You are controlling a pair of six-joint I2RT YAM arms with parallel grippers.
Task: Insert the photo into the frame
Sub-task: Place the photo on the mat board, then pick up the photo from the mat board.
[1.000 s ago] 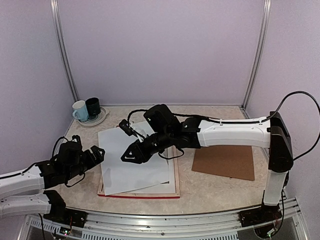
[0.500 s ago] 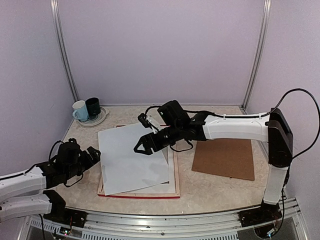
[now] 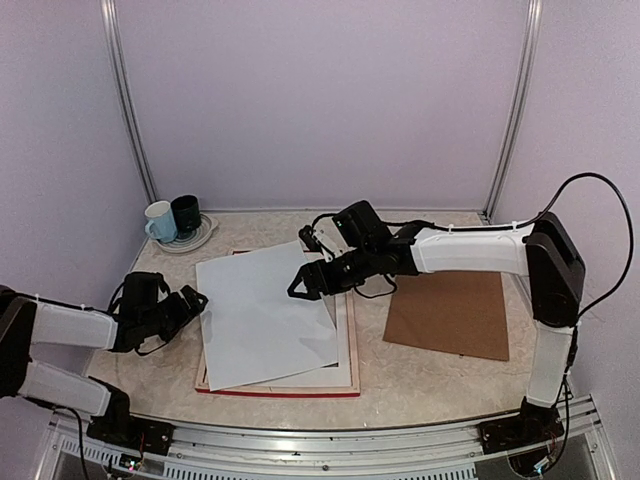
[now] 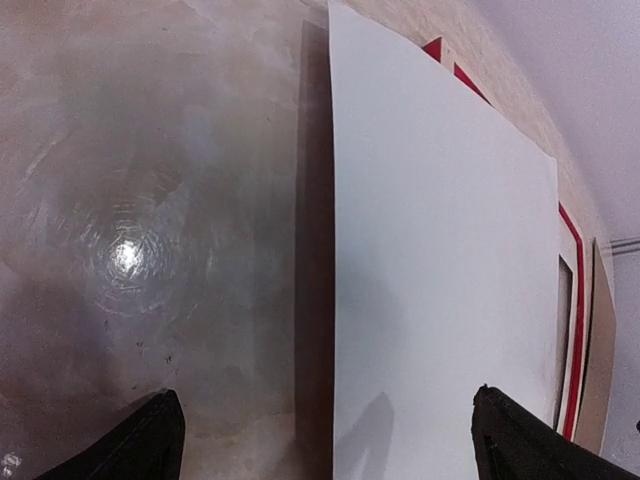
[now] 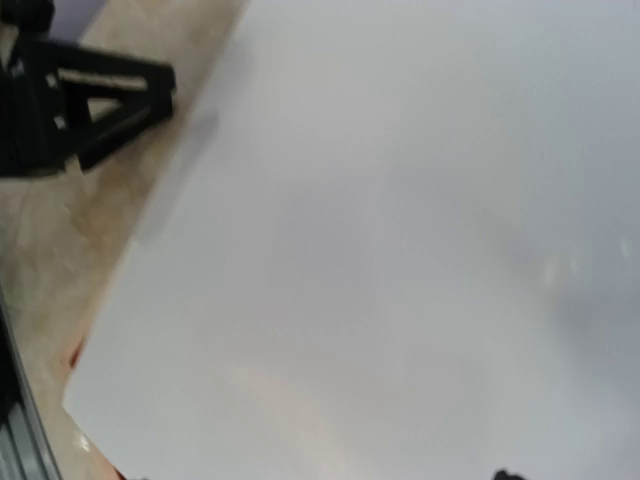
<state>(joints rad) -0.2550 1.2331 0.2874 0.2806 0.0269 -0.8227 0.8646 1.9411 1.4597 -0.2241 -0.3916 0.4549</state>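
The photo (image 3: 265,320) lay white back up, skewed across the frame (image 3: 352,345), with its left part overhanging onto the table (image 3: 420,385). The right pincer (image 3: 305,285) hung over the photo's far right edge. Its jaws were spread and nothing showed between them, but I could not tell whether the tips touched the paper. The left pincer (image 3: 193,303) sat just off the photo's left edge, jaws wide and empty. A brown board (image 3: 447,315) lay to the right of the right pincer, apart from the frame. Two mugs (image 3: 172,217) stood well beyond the left pincer.
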